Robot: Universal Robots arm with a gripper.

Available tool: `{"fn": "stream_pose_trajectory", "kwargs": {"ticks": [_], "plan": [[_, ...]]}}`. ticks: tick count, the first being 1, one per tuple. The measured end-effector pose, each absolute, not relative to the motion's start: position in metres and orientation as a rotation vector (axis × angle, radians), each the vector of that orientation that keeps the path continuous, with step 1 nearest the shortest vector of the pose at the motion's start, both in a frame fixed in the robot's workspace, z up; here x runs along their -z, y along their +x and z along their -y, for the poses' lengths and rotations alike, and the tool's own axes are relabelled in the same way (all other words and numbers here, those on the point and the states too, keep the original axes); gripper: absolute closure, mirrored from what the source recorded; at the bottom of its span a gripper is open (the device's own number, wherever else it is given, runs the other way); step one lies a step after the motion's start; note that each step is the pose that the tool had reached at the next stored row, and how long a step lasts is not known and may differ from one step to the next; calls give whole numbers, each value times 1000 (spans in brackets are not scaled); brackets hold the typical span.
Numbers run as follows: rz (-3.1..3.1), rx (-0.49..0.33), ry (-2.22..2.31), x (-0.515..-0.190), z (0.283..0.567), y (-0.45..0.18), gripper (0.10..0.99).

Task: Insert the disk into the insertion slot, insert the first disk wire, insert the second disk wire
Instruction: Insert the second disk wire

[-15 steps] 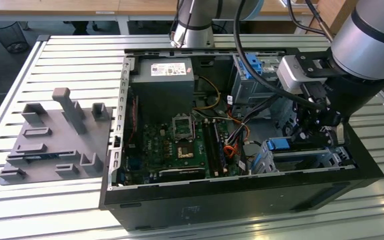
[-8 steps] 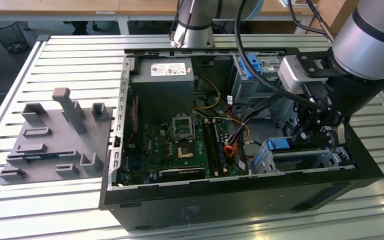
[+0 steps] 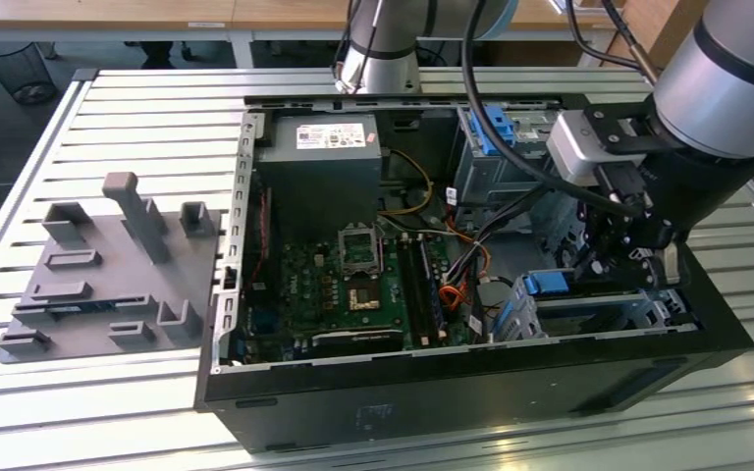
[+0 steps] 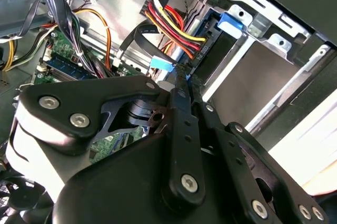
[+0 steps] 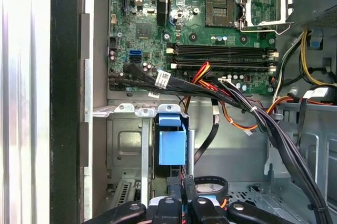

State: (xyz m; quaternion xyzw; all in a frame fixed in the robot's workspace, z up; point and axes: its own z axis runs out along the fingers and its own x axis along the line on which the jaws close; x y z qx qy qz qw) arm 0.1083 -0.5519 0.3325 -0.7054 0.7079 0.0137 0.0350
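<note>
I'm working over a slatted metal table [image 3: 115, 118] with an open computer case [image 3: 456, 392] lying on its side and a grey fixture plate [image 3: 102, 285] of upright blocks off to the exterior view's left. From that view my arm comes in from the exterior view's right and the hand [image 3: 639, 257] is lowered into the case's corner, just above the insertion slot [image 3: 600, 312], the low perforated cage that sits beside the motherboard [image 3: 350, 275]. The disk [image 5: 172, 147] already looks seated in that cage: I can see its blue carrier end with a blue tab facing out, so I judge the first step done and the work now to be at the wires. The first wrist view looks straight down on this, showing the blue tab framed by the cage's metal rails and a black cable bundle [image 5: 221, 95] draped across toward the board. The second wrist view gives me what that one hides: the hand's fingers [image 4: 181, 95] drawn narrow, nearly together, with their tips at a small blue connector [image 4: 162, 64] beside the red and yellow power wires [image 4: 174, 29] plugged at the disk's rear. Whether the tips actually pinch that connector or only touch it I cannot tell. The approach from above makes sense, since the cables crowd either side.
</note>
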Motion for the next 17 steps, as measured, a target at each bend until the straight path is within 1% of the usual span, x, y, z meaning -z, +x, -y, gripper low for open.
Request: {"fn": "stream_pose_trajectory", "kwargs": {"ticks": [13,17], "plan": [[-2175,-44,-2167,-334,552,108,937],[-2167,-61,-2158,-334,553,108,937]]}}
